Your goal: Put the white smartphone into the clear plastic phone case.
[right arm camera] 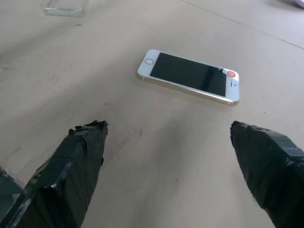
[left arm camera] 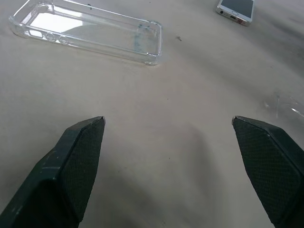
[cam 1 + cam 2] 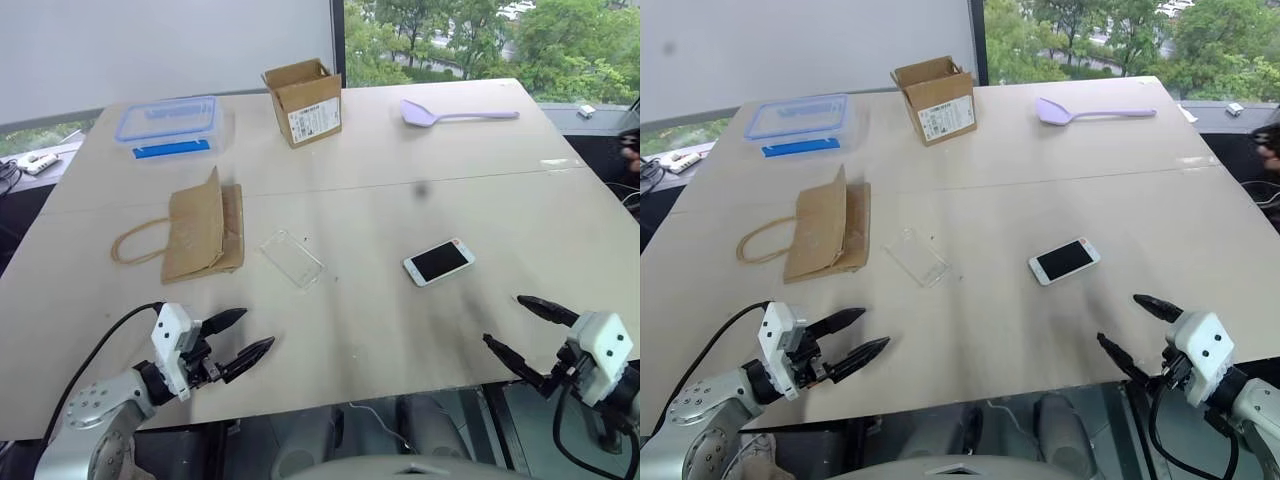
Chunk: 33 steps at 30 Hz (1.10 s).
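Lying screen-up on the table (image 3: 380, 330), the white smartphone (image 3: 438, 261) sits ahead of the right gripper (image 3: 515, 327), long axis crosswise to its reach. Clear plastic phone case (image 3: 292, 259) lies ahead of the left gripper (image 3: 238, 336), well apart from the phone. Both grippers gape empty.

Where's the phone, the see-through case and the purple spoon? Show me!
white smartphone (image 1: 188, 75): right wrist view, middle of its black screen.
clear phone case (image 2: 90, 29): left wrist view, its flat inside.
purple spoon (image 3: 417, 112): left eye view, its wide scoop end.

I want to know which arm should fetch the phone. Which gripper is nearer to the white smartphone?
Right. The right gripper sits open at the table's near edge, just right of the white smartphone. The left gripper, also open, is far off to the left.
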Each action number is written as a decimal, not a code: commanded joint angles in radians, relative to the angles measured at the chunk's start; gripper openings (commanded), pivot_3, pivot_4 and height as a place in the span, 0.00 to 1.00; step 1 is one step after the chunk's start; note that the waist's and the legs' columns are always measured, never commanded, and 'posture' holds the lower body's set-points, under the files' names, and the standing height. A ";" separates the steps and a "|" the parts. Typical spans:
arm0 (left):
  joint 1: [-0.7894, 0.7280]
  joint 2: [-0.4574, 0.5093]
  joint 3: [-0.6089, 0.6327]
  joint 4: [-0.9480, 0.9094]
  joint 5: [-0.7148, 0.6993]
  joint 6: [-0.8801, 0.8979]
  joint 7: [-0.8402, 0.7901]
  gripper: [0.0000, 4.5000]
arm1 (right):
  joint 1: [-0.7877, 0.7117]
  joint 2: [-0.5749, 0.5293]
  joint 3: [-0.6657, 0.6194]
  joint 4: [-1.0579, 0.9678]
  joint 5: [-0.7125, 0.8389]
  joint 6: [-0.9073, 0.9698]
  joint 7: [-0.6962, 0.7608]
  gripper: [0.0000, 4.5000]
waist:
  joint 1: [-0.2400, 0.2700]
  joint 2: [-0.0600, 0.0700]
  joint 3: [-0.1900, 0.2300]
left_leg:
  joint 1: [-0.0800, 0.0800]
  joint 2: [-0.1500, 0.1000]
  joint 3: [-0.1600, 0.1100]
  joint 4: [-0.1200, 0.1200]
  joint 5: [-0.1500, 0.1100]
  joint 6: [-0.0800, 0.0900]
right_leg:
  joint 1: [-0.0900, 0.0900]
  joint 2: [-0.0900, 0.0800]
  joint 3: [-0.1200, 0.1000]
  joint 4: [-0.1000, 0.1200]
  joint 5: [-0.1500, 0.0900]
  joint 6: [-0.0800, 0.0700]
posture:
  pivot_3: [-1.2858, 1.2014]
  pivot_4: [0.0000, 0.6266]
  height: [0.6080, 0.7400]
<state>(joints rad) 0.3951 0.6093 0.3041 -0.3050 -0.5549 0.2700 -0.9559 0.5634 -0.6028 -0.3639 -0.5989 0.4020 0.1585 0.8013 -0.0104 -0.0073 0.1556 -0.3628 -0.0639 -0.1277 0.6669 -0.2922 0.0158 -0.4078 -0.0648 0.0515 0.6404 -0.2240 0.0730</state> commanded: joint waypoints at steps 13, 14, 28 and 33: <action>-0.735 0.198 -0.326 0.449 0.255 -0.196 -0.366 0.97 | -0.010 -0.041 0.128 -0.164 0.039 -0.089 0.116 1.00 | 0.017 0.001 0.004 | 0.000 -0.002 -0.003 0.001 0.000 0.000 | 0.001 0.004 -0.005 -0.001 0.002 -0.002 | 0.52 0.24 1.00; -0.813 0.191 -0.377 0.524 0.306 -0.244 -0.406 0.97 | -0.013 -0.047 0.127 -0.180 0.035 -0.082 0.109 1.00 | 0.016 0.001 0.005 | -0.001 -0.002 -0.003 0.001 0.000 0.000 | 0.001 0.004 -0.005 -0.001 0.002 -0.002 | 0.52 0.24 1.00; -1.357 0.109 -0.765 1.281 0.614 -0.648 -0.659 0.13 | -0.033 -0.074 0.120 -0.315 0.054 0.055 -0.011 1.00 | -0.005 -0.005 0.008 | -0.003 -0.002 -0.003 0.001 0.000 0.001 | 0.000 0.005 -0.005 0.000 0.002 -0.002 | 0.52 0.24 1.00; -1.316 0.098 -0.772 1.127 0.476 -0.367 -0.659 0.01 | -0.037 -0.067 0.138 -0.329 0.038 0.076 -0.051 1.00 | -0.004 -0.005 0.008 | -0.002 -0.003 -0.004 0.002 0.000 0.001 | 0.000 0.005 -0.005 0.002 0.001 0.002 | 0.52 0.24 1.00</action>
<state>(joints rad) -0.9600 0.7140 -0.4458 0.9155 -0.0127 -0.2377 -1.6092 0.5290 -0.6753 -0.2223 -0.8903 0.4421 0.2314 0.7707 -0.0145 -0.0126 0.1638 -0.3647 -0.0664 -0.1318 0.6689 -0.2923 0.0170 -0.4075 -0.0601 0.0461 0.6421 -0.2238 0.0752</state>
